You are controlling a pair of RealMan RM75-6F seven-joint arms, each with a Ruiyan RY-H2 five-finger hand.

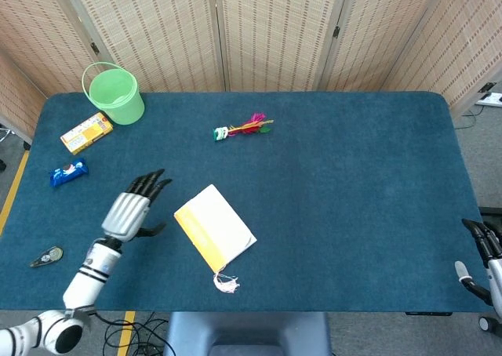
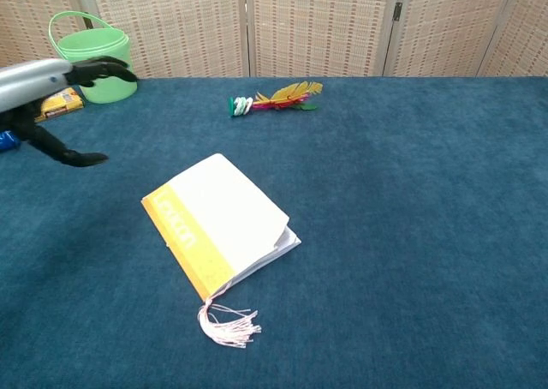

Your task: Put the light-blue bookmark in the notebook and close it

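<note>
Our left hand's fingers [image 1: 149,185] are spread apart & straight, thumb out to the side, holding nothing; in chest view the same fingers [image 2: 104,68] show dark at the left edge w/ the thumb dropped below. Left hand [image 1: 130,210] hangs over bare blue cloth, to the left of the notebook & apart from it, silver back up, wrist & arm running down toward the bottom-left corner. Our right hand [image 1: 480,250] is only partly in frame at the far right edge, off the table's side; dark fingers point up, but we can't tell if they're open or closed. Notebook [image 1: 215,227] lies closed on the table [image 1: 353,183], white cover w/ a yellow band along the spine side, set at an angle; in chest view the top cover lifts a bit at the right corner. A pale pink tassel [image 1: 226,283] sticks out from the notebook's near corner & lies on the cloth; the bookmark strip itself we can't see. Farther back near mid-table, a feathered shuttlecock-type toy [image 1: 242,128]. Back-left: green bucket [image 1: 114,95], just beside it a yellow snack box [image 1: 86,132], then a blue wrapped packet [image 1: 68,172]. Near the left edge, a small dark item [image 1: 46,256], too small to ID. Woven folding screens [image 1: 274,34] behind the table.
</note>
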